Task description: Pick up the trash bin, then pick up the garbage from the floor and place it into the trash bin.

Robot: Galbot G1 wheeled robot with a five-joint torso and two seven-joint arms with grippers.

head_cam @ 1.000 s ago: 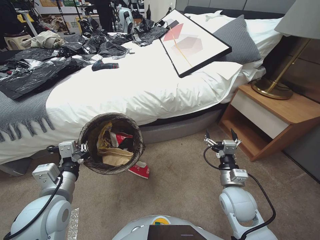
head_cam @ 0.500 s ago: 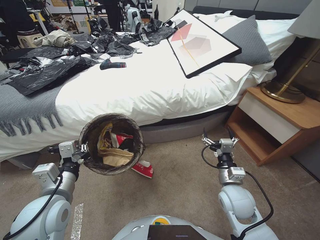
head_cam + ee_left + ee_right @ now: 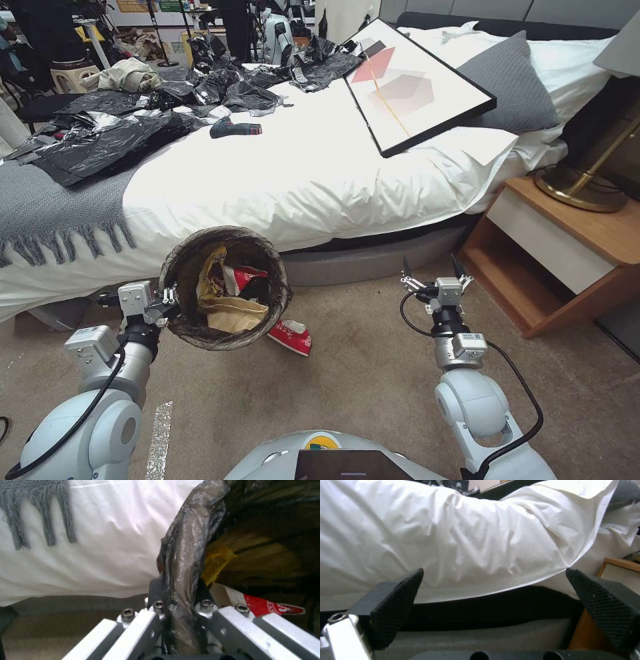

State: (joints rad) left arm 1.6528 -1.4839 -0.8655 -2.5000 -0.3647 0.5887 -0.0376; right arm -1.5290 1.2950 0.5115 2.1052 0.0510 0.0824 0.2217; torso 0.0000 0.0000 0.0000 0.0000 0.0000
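Note:
My left gripper (image 3: 170, 298) is shut on the rim of the trash bin (image 3: 185, 257), a round bin lined with a dark bag, held above the floor (image 3: 360, 387) at the left. Inside lie a yellow wrapper, a red wrapper and a brown paper bag (image 3: 230, 313). The left wrist view shows the fingers (image 3: 208, 606) clamped on the bagged rim (image 3: 183, 555). A red piece of garbage (image 3: 291, 335) lies on the carpet just right of the bin, partly behind it. My right gripper (image 3: 430, 270) hangs open at the right, its dark pads (image 3: 396, 605) wide apart, facing the bed.
A white bed (image 3: 300, 167) spans the view ahead, carrying black bags, a framed picture (image 3: 417, 83) and a grey pillow. A wooden nightstand (image 3: 567, 247) with a brass lamp base stands at the right. A pale tape strip (image 3: 159, 433) marks the carpet near my left arm.
The whole scene has shifted to the right in the head view, so the camera has moved. Both arms and the held bin keep their pose.

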